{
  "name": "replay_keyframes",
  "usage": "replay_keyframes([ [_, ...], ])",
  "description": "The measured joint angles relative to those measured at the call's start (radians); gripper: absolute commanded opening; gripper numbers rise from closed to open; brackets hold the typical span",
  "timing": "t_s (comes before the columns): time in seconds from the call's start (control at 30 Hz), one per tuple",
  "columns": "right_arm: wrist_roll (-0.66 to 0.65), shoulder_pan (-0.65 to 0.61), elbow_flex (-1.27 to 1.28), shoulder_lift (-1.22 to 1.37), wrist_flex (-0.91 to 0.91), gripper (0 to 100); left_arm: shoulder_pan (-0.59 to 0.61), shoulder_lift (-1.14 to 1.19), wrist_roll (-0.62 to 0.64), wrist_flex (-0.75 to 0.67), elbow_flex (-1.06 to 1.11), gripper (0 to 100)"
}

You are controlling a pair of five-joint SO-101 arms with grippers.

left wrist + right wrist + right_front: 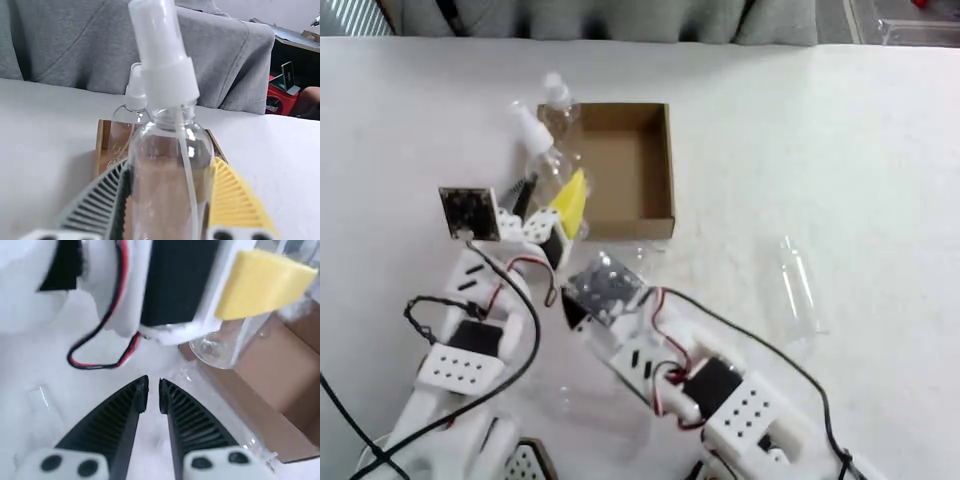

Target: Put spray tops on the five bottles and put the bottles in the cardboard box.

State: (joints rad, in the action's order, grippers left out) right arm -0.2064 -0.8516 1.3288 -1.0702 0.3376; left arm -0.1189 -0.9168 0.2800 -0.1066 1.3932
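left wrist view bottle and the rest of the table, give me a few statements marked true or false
1. The left gripper holds a topped bottle with its spray top on. True.
2. The cardboard box is packed full. False: one capped bottle stands at its corner.
3. The right gripper grips a bottle. False: it holds nothing.
4. A clear bottle lies on the table, apart from the box. True.
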Motion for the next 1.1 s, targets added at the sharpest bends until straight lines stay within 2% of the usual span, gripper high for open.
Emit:
replay_keyframes([
  [0.2, 0.0, 0.002, 0.04, -0.009, -0.118, 1.8, 0.0, -0.026, 0.0, 0.081, 0.0, 6],
  [0.57, 0.0, 0.025, 0.041, 0.055, -0.161, 1.8, -0.003, -0.373, 0.0, 0.397, 0.0, 6],
  [0.83, 0.0, 0.043, 0.041, 0.058, -0.173, 1.8, -0.008, -0.56, 0.0, 0.436, 0.023, 6],
  [0.97, 0.0, 0.06, 0.043, 0.066, -0.192, 1.7, -0.057, -0.589, -0.002, 0.512, 0.023, 6],
  [1.1, 0.0, 0.06, 0.044, 0.066, -0.192, 1.6, -0.063, -0.597, -0.002, 0.505, 0.023, 6],
])
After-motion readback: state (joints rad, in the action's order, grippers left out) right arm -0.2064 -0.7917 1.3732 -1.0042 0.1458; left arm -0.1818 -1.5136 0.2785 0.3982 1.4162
